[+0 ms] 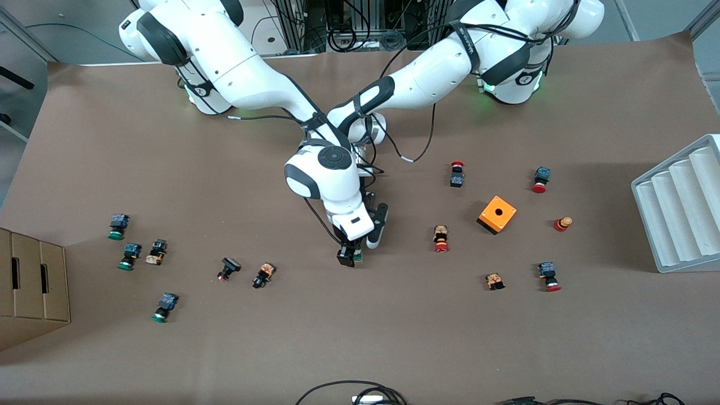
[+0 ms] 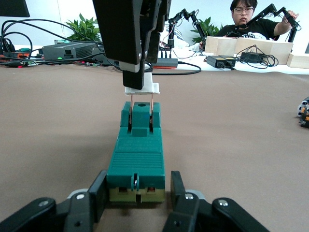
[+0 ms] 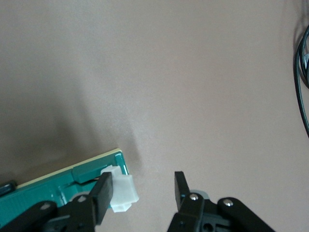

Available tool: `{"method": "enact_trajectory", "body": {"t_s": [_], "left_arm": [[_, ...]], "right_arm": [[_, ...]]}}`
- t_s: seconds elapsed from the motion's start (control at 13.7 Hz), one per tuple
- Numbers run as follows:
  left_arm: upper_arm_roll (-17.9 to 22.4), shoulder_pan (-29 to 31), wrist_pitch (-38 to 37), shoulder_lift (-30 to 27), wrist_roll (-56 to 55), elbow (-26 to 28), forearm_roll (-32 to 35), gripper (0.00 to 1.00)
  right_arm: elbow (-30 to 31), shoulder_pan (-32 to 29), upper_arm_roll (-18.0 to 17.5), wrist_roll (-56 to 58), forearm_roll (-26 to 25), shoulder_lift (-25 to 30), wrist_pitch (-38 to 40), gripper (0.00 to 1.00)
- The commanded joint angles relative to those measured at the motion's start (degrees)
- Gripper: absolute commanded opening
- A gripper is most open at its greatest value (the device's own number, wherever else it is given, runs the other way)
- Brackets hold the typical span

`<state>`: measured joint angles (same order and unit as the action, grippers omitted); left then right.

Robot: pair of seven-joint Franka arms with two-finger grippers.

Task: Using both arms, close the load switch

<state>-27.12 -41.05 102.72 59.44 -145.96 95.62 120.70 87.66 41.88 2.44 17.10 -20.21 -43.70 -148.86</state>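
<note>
The load switch (image 2: 137,154), a narrow green block, lies flat on the brown table near its middle. In the front view only a bit of the switch (image 1: 358,259) shows under the right arm's hand. My left gripper (image 2: 138,177) reaches in low and is shut on the end of the switch farther from the front camera. The white lever (image 2: 141,89) stands raised on two pins at the nearer end. My right gripper (image 3: 142,176) comes down from above onto that end. It is open, with one finger (image 3: 104,193) against the white lever (image 3: 123,193) and the other finger well clear.
An orange box with a hole (image 1: 497,214) sits toward the left arm's end. Red-capped (image 1: 441,238) and green-capped (image 1: 117,226) push buttons lie scattered on both sides. A grey ribbed rack (image 1: 680,208) and a cardboard box (image 1: 31,287) stand at the table's ends.
</note>
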Motion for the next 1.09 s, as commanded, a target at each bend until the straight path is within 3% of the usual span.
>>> {"method": "enact_trajectory", "body": {"t_s": [0.0,1.02], "left_arm": [[0.3,-0.5,-0.7,0.9,-0.9,-1.2,0.6,0.58],[0.3,-0.5,-0.7,0.9,-0.9,-1.2,0.6,0.58]], "right_arm": [[-2.1,-0.7,-0.2,-0.4,-1.7,-1.7,-0.9,0.60],[-3.5,-1.1,-0.2,-0.3,-1.7,-2.9,-0.9,0.60]]}}
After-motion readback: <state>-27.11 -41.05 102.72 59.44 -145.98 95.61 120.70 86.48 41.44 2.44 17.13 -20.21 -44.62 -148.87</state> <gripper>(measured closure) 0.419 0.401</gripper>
